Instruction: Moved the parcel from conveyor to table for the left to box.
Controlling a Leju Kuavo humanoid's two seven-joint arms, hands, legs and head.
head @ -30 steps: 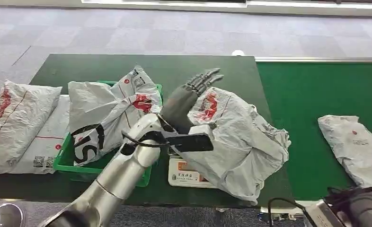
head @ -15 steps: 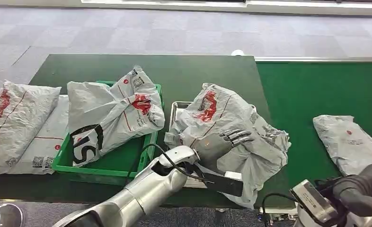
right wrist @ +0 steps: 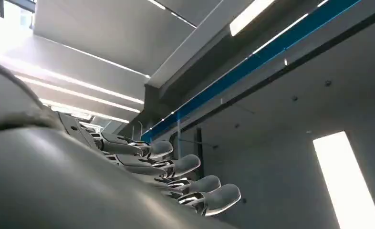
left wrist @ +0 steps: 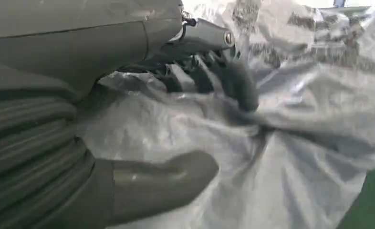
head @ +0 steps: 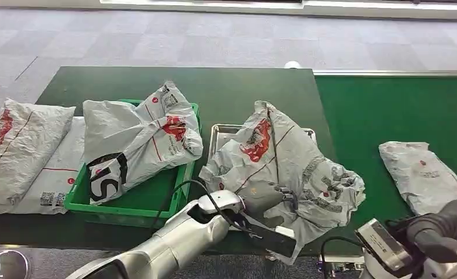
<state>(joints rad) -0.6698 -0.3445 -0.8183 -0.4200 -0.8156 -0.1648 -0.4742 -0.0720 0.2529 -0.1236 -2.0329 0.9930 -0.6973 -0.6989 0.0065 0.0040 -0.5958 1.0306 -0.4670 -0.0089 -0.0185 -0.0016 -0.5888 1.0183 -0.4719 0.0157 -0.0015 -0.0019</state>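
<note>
Parcel (head: 284, 168), crumpled grey poly mailer w/ red print, lies on a metal tray (head: 217, 132) on the dark green worktop (head: 156, 81), just left of the conveyor (head: 389, 110) edge; its long axis runs from far-left to near-right. Left hand (head: 267, 195) presses into parcel's near side; in the left wrist view the fingers (left wrist: 233, 81) dig into the plastic and the thumb (left wrist: 176, 176) sits under a fold, so it looks like it grips the parcel. Right hand (head: 441, 235) is low at the near-right corner, well apart from the parcel; right wrist view shows its fingers (right wrist: 195, 183) open w/ nothing in them. Left hand is the nearer one by far.

Green crate (head: 133, 203) stands just left of the tray, already holding another mailer (head: 139, 139) that fills most of it, so prob. tight room for a drop. Two more mailers (head: 22, 151) lie further left on the worktop. One more parcel (head: 424, 174) waits on the conveyor, near the right hand.
</note>
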